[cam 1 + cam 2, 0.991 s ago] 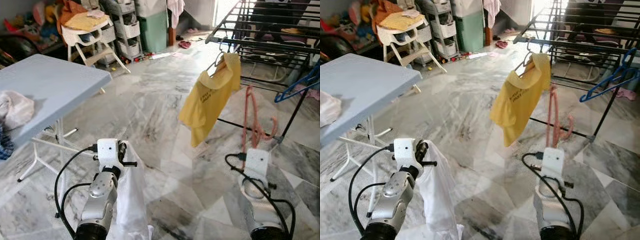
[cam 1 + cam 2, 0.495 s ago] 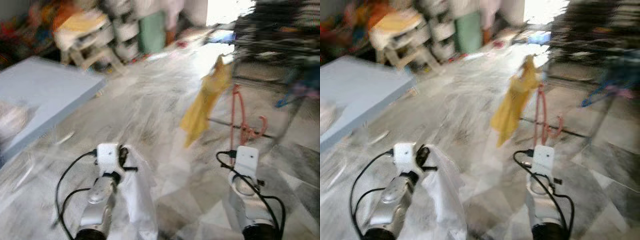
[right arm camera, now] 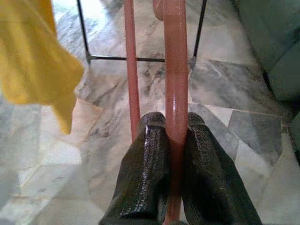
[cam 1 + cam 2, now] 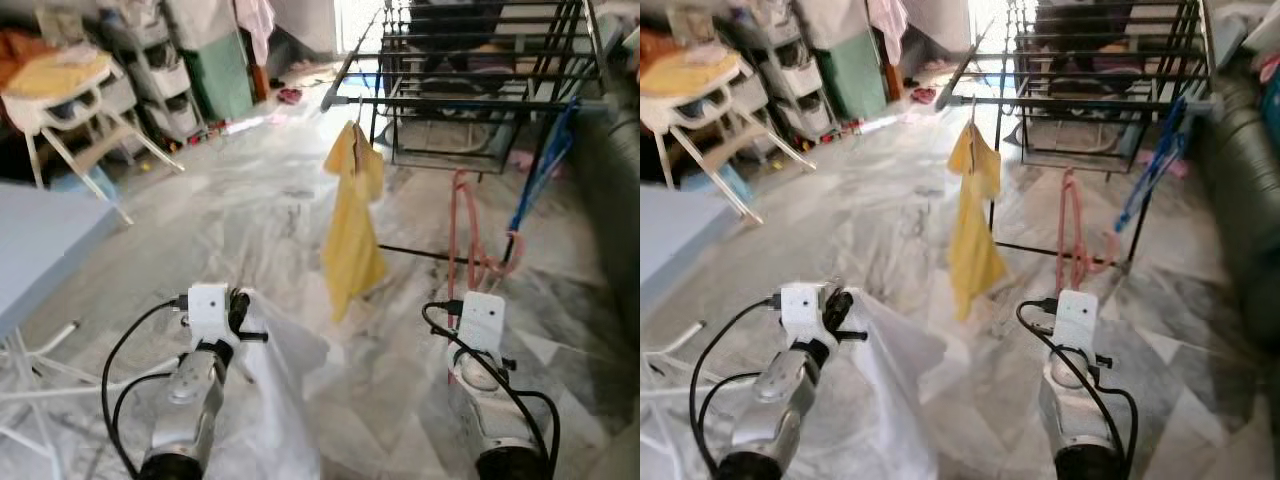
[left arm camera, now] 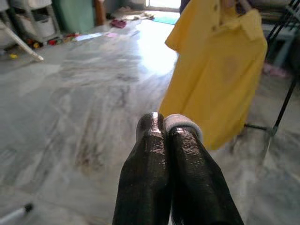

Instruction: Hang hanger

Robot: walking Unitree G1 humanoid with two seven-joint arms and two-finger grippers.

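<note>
Your right gripper (image 3: 174,136) is clenched on the pink hanger (image 3: 175,70), a smooth, glossy plastic rod pinched between the black fingers and rising upright toward the black metal drying rack (image 4: 470,90). A soft yellow shirt (image 4: 352,225) hangs limp from a rack bar just beside it. Your left gripper (image 5: 168,129) is clamped on thin white cloth (image 4: 275,390), which drapes toward the veined marble floor (image 4: 250,210).
</note>
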